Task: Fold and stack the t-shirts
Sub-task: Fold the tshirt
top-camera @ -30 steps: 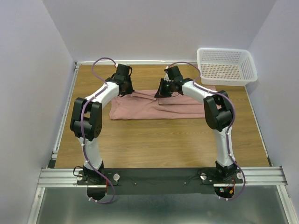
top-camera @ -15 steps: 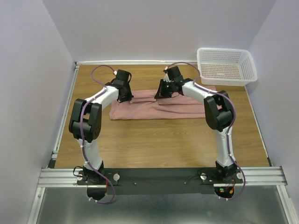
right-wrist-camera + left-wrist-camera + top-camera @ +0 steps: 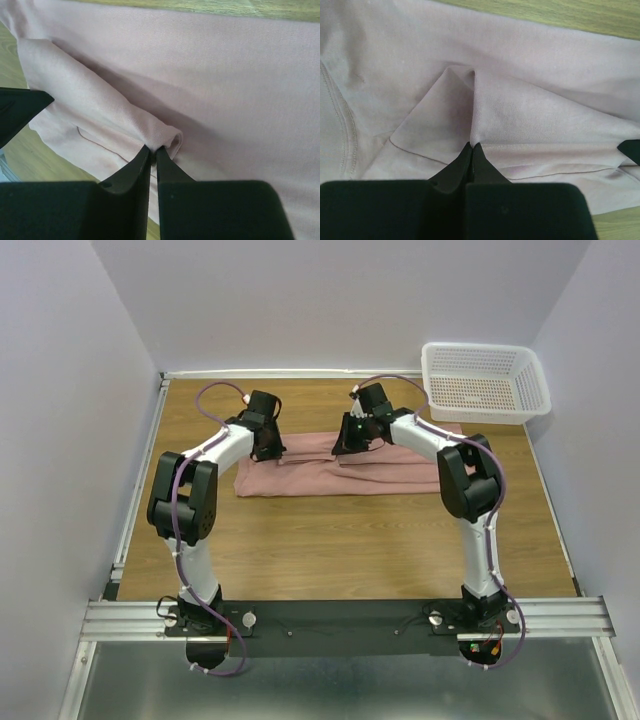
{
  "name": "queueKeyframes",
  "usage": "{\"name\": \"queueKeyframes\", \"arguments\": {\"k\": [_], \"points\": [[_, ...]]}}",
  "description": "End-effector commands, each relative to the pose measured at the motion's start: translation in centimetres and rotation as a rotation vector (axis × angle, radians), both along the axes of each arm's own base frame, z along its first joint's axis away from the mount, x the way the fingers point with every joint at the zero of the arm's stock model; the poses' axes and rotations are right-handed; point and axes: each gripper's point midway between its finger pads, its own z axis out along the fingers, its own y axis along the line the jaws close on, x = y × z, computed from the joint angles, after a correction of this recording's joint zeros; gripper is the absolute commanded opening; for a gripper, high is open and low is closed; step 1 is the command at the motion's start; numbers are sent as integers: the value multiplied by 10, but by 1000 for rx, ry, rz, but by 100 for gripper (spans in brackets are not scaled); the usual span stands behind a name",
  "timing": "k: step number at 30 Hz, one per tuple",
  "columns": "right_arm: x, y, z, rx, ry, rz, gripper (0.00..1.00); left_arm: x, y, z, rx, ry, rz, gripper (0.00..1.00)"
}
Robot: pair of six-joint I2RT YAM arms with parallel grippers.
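the pink t-shirt [image 3: 310, 478] lies as a long folded band on the tabletop [image 3: 340, 550]. its right end is near the front left corner of the white basket [image 3: 480, 418], and the rest stretches away to the basket's left. the left gripper [image 3: 471, 146], farther from the basket, is clamped on a raised pinch of the cloth. the right gripper [image 3: 152, 148], nearer the basket, has its jaws a thin slit apart at a rolled fold; whether it grips, i cannot tell.

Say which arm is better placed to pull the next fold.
Left, likely: the left tool is shut on a tented pinch of the t-shirt, while the right tool shows a slim gap at its fabric roll.
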Motion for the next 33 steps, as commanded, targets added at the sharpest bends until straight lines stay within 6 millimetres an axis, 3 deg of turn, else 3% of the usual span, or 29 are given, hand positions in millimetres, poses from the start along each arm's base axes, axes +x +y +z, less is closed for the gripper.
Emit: {"name": "queueKeyframes", "arguments": {"k": [1, 4, 7, 8, 9, 10, 13, 15, 17, 19, 23, 28, 33], "points": [[-3, -12, 17, -23, -18, 1, 17, -6, 9, 10, 14, 9, 20, 1], [-6, -13, 7, -32, 4, 6, 19, -12, 9, -7, 11, 48, 19, 5], [-8, -14, 6, -39, 4, 10, 25, -18, 8, -14, 0, 62, 21, 20], [-7, -17, 8, -46, -2, 7, 28, -18, 8, -13, -3, 55, 26, 33], [-6, -19, 10, -59, -14, -1, 32, -21, 8, -14, -5, 57, 26, 40], [-7, -22, 18, -69, -36, 4, 40, -20, 8, -10, -9, 44, 26, 53], [-9, -31, 39, -101, -91, 20, 50, -22, 9, -2, -11, 32, 24, 77], [-14, -38, 46, -129, -110, 30, 51, -23, 10, 13, -11, 4, 26, 84], [-22, -49, 57, -166, -128, 31, 51, -25, 16, 33, -3, -42, 41, 85], [-36, -59, 48, -201, -101, 26, 51, -31, 24, 48, 25, -81, 62, 85], [-66, -79, 32, -241, -40, -4, 49, -46, 30, 52, 86, -95, 71, 81], [-92, -81, 5, -231, 58, -4, 41, -53, 33, 26, 123, -71, 70, 64], [-93, -70, -5, -192, 58, -55, 36, -52, 41, -4, 167, -31, 92, 46]]}}
